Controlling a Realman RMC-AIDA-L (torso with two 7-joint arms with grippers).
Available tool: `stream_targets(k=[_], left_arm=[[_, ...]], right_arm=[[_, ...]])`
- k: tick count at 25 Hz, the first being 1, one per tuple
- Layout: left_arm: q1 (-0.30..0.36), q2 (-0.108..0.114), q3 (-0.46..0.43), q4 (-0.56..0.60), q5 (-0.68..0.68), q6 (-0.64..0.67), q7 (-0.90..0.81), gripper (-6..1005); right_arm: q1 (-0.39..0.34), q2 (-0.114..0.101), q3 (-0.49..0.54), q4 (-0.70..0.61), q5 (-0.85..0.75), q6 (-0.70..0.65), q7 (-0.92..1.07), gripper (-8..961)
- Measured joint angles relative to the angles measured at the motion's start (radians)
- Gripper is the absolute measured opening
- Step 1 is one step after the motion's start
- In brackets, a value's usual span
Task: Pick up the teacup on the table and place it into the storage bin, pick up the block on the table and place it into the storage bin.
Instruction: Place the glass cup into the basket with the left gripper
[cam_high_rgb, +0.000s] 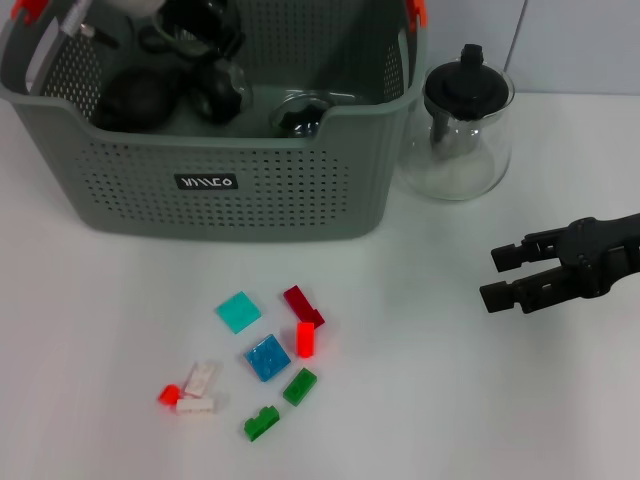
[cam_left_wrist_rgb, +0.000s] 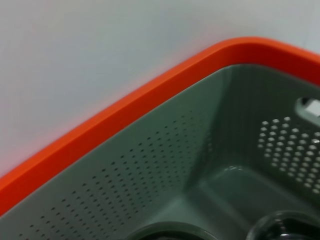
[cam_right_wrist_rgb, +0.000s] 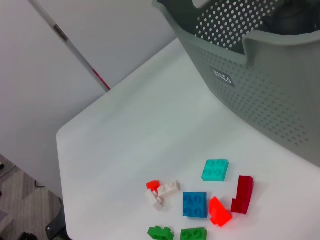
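Grey perforated storage bin (cam_right_wrist_rgb: 260, 85) on white table (cam_right_wrist_rgb: 125, 145), black label facing blocks. Loose cluster near bin: teal block (cam_right_wrist_rgb: 215, 170), dark red block (cam_right_wrist_rgb: 243, 194), blue block (cam_right_wrist_rgb: 195, 204), bright red, white, two green.

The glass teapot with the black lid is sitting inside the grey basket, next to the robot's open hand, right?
Not quite. The head view shows the glass teapot standing on the table, outside the grey basket, just beside its wall. The rest holds: its lid is black, and the right hand is open, near it over the table.
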Motion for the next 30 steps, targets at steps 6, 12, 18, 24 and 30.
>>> stream_targets(k=[6, 12, 18, 24, 30], left_arm=[[-0.024, -0.009, 0.006, -0.140, 0.049, -0.167, -0.009, 75], [-0.020, -0.024, 0.026, -0.194, 0.069, -0.272, -0.018, 80], [-0.018, -0.031, 0.034, -0.251, 0.070, -0.339, -0.012, 85], [-0.010, -0.044, 0.064, -0.261, 0.070, -0.368, -0.012, 89], [-0.003, -0.054, 0.081, -0.262, 0.071, -0.380, -0.011, 94]], right_arm=[[-0.002, 0.004, -0.003, 0.001, 0.000, 0.002, -0.001, 945], [-0.004, 0.005, -0.003, 0.001, 0.000, 0.006, -0.001, 946], [-0.004, 0.009, -0.003, 0.001, 0.000, 0.010, -0.005, 946], [-0.003, 0.010, -0.003, 0.000, 0.000, 0.010, -0.006, 945], [-0.002, 0.010, -0.003, 0.001, 0.000, 0.010, -0.008, 945]])
